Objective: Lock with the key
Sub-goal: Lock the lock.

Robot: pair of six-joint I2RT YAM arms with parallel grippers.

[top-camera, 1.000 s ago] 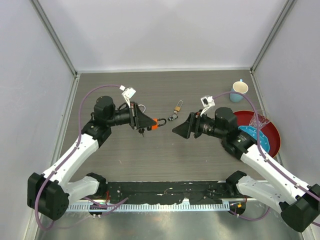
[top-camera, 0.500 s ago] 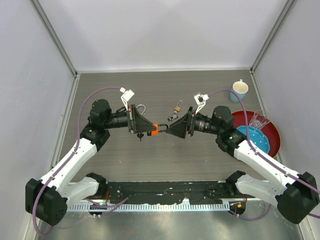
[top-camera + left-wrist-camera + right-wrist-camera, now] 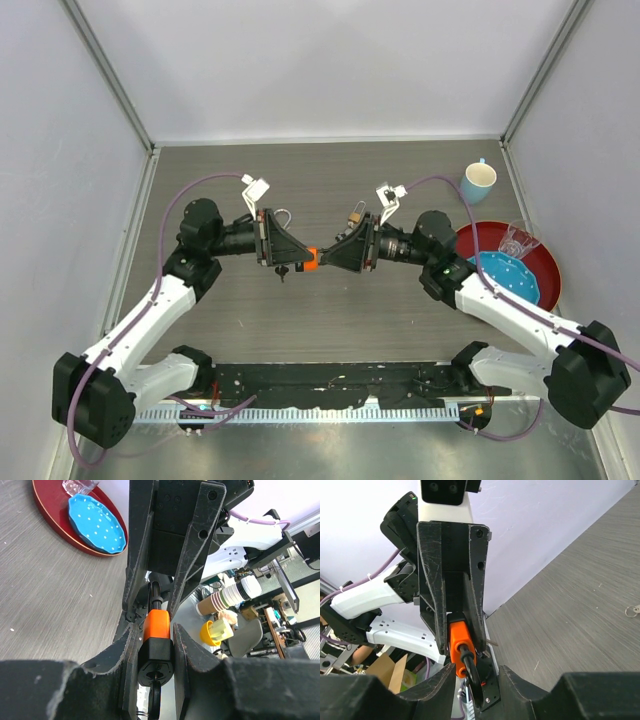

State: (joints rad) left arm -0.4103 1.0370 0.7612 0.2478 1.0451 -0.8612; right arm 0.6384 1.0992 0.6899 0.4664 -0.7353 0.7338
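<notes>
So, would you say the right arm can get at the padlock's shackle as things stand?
Probably yes. The left gripper holds the padlock by its orange body, so the shackle sticks out toward the right gripper, whose jaws stand either side of it with nothing between.

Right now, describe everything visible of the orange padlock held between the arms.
The orange padlock is small: an orange, plastic-looking body, a black end section and a black shackle. It is held off the table, roughly level. The left gripper is clamped on its body, one finger on each side. Its shackle end points into the right gripper, whose fingers flank it; whether they touch it cannot be told, nor whether the shackle is latched.
</notes>
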